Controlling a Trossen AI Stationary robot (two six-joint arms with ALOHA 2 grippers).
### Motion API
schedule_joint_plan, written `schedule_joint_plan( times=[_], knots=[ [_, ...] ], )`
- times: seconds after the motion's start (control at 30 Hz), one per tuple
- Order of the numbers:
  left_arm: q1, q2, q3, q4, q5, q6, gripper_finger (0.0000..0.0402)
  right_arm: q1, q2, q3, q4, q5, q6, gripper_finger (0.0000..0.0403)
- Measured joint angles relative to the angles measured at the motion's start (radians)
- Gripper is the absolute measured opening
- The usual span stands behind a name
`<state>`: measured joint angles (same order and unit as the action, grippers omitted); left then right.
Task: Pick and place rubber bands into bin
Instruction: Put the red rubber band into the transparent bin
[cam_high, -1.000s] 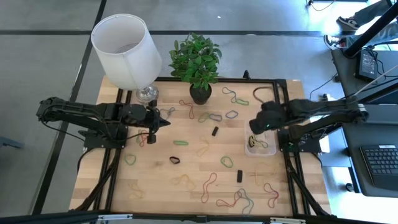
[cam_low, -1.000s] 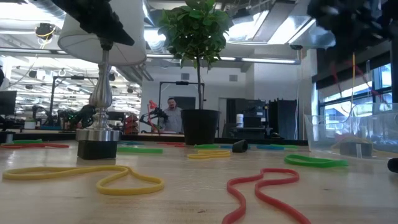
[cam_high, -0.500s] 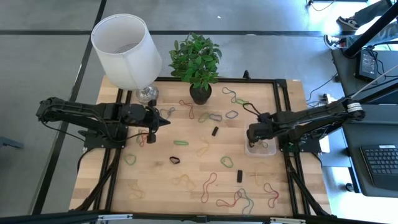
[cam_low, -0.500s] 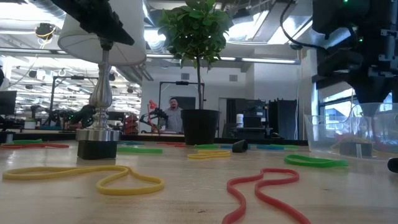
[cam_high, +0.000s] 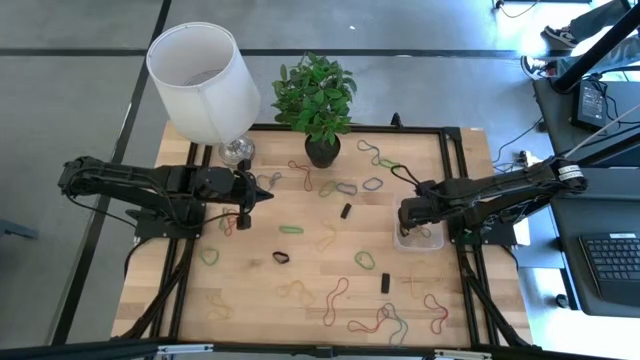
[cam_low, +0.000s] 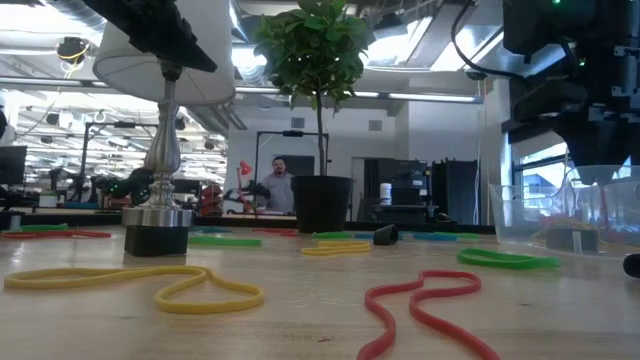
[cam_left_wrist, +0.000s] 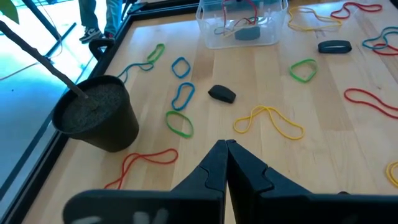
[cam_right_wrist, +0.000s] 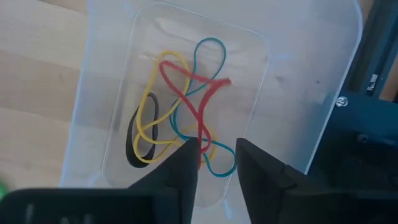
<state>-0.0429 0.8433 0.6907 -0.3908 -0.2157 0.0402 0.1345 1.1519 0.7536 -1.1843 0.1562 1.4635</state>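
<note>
hovering my right gripper (cam_right_wrist: 212, 163), jaws parted and empty, over the clear plastic bin (cam_right_wrist: 311, 93) of tangled coloured rubber bands (cam_right_wrist: 180, 106), right of frame; left gripper (cam_left_wrist: 225, 163) shut, holding nothing.

The tabletop (cam_high: 310, 270) is pale, smooth wood with a matt grain. The bin (cam_right_wrist: 311, 81) is clear, glossy plastic. The bands (cam_right_wrist: 186, 106) look like dull rubber. The lamp (cam_low: 165, 150) has a shiny metal stem, and the pot (cam_left_wrist: 99, 115) is matt black.
</note>
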Motion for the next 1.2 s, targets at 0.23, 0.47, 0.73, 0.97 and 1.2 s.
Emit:
schedule_joint_plan(
  times=[0.23, 0.47, 0.73, 0.97, 1.2],
  knots=[
    [0.000, 0.000, 0.000, 0.002, 0.000, 0.000, 0.0003, 0.000, 0.000, 0.000, 0.046, -0.002, -0.003, 0.0137],
    [0.000, 0.000, 0.000, 0.002, 0.000, 0.000, 0.0003, -0.007, 0.005, -0.001, 0.004, -0.016, 0.017, 0.0139],
    [0.000, 0.000, 0.000, 0.005, 0.000, 0.000, 0.0003, -0.010, -0.006, 0.000, 0.005, -0.017, 0.015, 0.0133],
    [0.000, 0.000, 0.000, 0.007, 0.001, 0.000, 0.0002, -0.015, -0.016, -0.001, 0.031, -0.001, -0.005, 0.0102],
    [0.000, 0.000, 0.000, 0.001, 0.010, -0.001, 0.0002, -0.016, -0.023, -0.003, 0.088, 0.014, 0.008, 0.0069]
  ],
)
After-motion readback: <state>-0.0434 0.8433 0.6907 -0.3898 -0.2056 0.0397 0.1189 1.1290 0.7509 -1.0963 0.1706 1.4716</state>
